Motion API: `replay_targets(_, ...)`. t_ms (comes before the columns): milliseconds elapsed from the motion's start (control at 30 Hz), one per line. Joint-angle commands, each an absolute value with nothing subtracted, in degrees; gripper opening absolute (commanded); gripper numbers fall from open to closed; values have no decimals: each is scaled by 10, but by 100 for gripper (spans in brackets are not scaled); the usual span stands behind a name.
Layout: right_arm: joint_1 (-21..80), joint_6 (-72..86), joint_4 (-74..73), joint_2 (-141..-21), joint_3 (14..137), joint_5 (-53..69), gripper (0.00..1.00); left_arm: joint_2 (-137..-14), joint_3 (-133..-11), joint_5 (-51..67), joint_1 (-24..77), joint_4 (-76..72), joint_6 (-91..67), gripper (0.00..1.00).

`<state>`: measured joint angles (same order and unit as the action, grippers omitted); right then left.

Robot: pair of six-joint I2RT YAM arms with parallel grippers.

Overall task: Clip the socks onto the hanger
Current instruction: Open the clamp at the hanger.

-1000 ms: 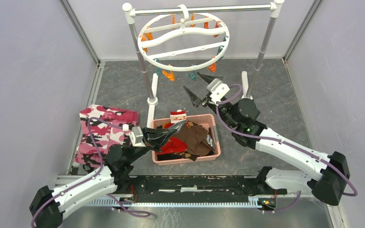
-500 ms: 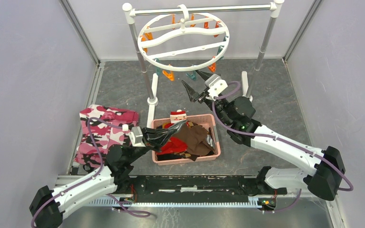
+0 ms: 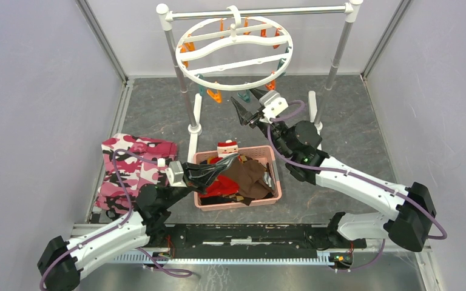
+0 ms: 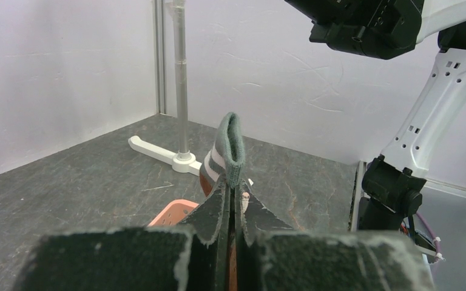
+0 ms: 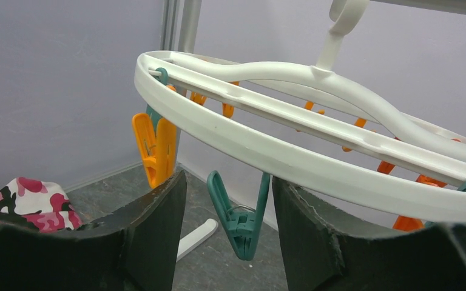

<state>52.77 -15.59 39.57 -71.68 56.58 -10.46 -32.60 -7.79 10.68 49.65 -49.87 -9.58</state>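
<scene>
Hovering under the near rim of the hanger (image 3: pixel 230 86), at the far middle of the table (image 3: pixel 352 121), my right tool (image 3: pixel 247 104) stands open, a teal clip (image 5: pixel 239 224) hanging between its fingers (image 5: pixel 158 206). My left tool (image 4: pixel 233 194) is clamped on the grey-and-white striped cuff of a sock (image 4: pixel 230 142), held up over the pink basket (image 3: pixel 236 206) at near centre.

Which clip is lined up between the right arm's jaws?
The teal clip hanging below the hanger rim; the nearest orange clip hangs outside them.
</scene>
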Motion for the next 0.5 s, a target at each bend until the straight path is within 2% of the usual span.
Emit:
replay_targets(0, 531, -143, 421, -724, 594, -125, 60, -328, -87, 108, 498, -533, -86, 2)
replay_targets(300, 531, -143, 427, -727, 593, -134, 47, -330, -87, 109, 498, -534, -88, 2)
replay_targets(467, 532, -141, 425, -721, 590, -128, 32, -336, -89, 106, 498, -536, -89, 2)
